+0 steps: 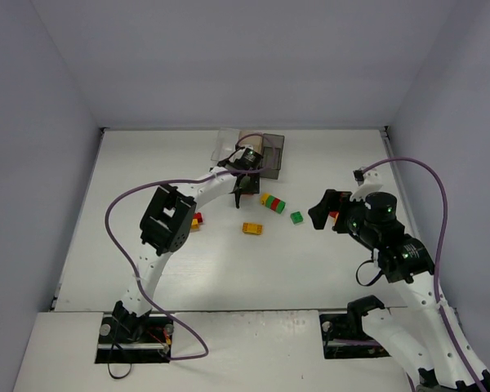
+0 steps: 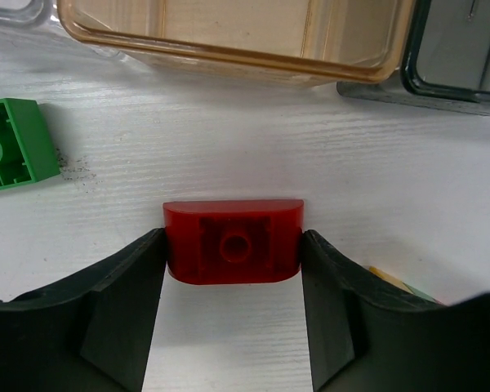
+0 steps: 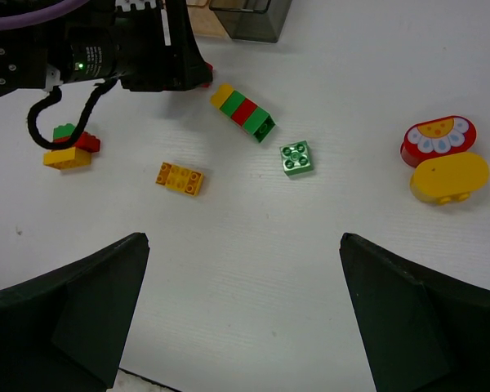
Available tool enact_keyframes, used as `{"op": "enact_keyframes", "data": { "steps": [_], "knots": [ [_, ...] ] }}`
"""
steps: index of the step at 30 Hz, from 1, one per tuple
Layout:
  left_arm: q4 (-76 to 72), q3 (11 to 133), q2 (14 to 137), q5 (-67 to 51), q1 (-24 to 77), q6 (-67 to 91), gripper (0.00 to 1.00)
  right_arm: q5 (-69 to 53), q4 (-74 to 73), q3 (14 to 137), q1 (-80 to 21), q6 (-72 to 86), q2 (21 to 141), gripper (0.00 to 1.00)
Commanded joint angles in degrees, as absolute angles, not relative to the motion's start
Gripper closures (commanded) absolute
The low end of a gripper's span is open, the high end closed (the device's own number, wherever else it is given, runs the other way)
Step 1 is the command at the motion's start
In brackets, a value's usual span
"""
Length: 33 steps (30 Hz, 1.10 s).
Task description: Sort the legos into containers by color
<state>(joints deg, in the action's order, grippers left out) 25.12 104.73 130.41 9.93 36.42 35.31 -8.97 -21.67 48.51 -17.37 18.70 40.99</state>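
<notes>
Left gripper [image 2: 232, 255] is clamped on a red lego [image 2: 233, 233], one finger pressed against each short end, hollow underside facing the wrist camera. Can't tell if the brick touches the table [image 2: 229, 147]. It sits just short of the orange-tinted container [image 2: 229, 55]. The dark grey container [image 2: 441, 86] is right of that one and a corner of the clear container [image 2: 12, 10] is left of it. A green lego [image 2: 12, 143] lies on its side to the left of the gripper, apart from it. A sliver of yellow shows behind the right finger, too hidden to tell what it is.

Right gripper [image 3: 243, 241] has its fingers spread wide with nothing between them, above bare table. In its view there is a loose green brick [image 3: 296, 158] and an orange-yellow brick [image 3: 180, 178]. A yellow-green-red-green stack [image 3: 243, 112] lies near the left arm's wrist. A green-red-yellow stack [image 3: 69, 147] lies at far left. Off to the right, a red rounded piece with a flower print [image 3: 438, 137] lies just beside a yellow rounded piece [image 3: 449, 176].

In the top view the left arm reaches out to the containers at the far edge. The right arm is held over the right half of the table.
</notes>
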Motion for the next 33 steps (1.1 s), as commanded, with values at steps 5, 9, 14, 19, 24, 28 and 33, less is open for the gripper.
{"op": "enact_keyframes", "data": {
  "steps": [5, 9, 14, 19, 24, 28, 33],
  "knots": [
    [25.66, 103.01, 120.6, 11.16, 36.65, 33.84, 0.81, -8.0, -19.42, 48.43, -17.67, 19.25, 39.9, 0.0],
    [26.63, 102.56, 112.52, 12.04, 35.86, 29.72, 0.81, -7.82, -19.51, 48.87, -17.67, 19.07, 39.99, 0.0],
    [28.21, 108.45, 111.44, 13.97, 33.75, 24.45, 0.81, -7.65, -19.51, 49.22, -17.67, 18.63, 40.69, 0.0],
    [27.43, 116.35, 117.32, 13.98, 29.72, 21.45, 0.8, -7.65, -19.51, 49.48, -17.67, 18.46, 41.31, 0.0],
    [25.84, 123.72, 125.13, 11.08, 26.29, 19.61, 0.77, -7.38, -19.51, 49.48, -17.67, 18.46, 41.31, 0.0],
    [25.84, 127.88, 129.11, 8.01, 24.79, 19.78, 0.73, -7.12, -19.6, 49.22, -17.67, 18.81, 40.78, 0.0],
    [23.03, 127.18, 129.72, 7.03, 24.52, 18.55, 0.67, -6.86, -19.95, 48.78, -17.67, 19.34, 40.08, 0.0]
  ]
}}
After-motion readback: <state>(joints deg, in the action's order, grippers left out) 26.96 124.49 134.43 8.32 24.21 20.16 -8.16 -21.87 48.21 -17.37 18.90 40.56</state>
